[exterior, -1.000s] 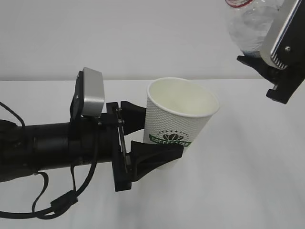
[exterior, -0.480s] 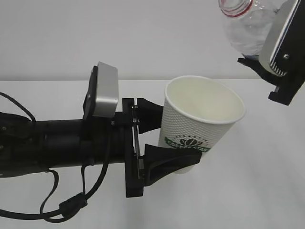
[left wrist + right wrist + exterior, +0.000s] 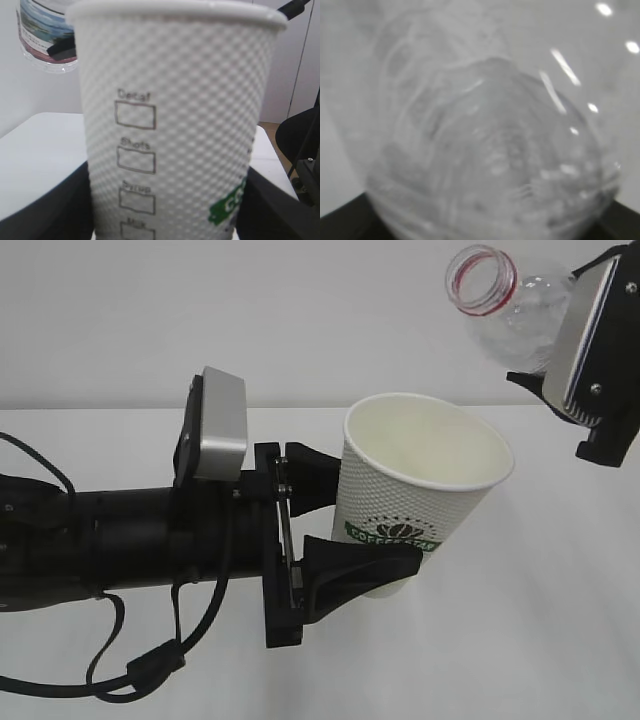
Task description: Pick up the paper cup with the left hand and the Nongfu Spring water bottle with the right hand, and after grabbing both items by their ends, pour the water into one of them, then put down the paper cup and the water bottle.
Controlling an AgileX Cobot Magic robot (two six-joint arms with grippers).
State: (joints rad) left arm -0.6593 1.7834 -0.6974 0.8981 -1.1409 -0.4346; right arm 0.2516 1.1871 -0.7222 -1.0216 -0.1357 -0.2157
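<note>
The left hand (image 3: pixel 345 530) grips the paper cup (image 3: pixel 415 490) by its lower wall, holding it upright above the white table (image 3: pixel 540 640). Up to the right, the right hand (image 3: pixel 590 390) clamps the water bottle (image 3: pixel 500 300), tilted with its open mouth pointing left, above the cup's rim.

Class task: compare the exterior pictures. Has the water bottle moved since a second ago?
Yes. The water bottle has swung leftward and lower against the wall's edge with the table; its mouth now shows fully.
</note>
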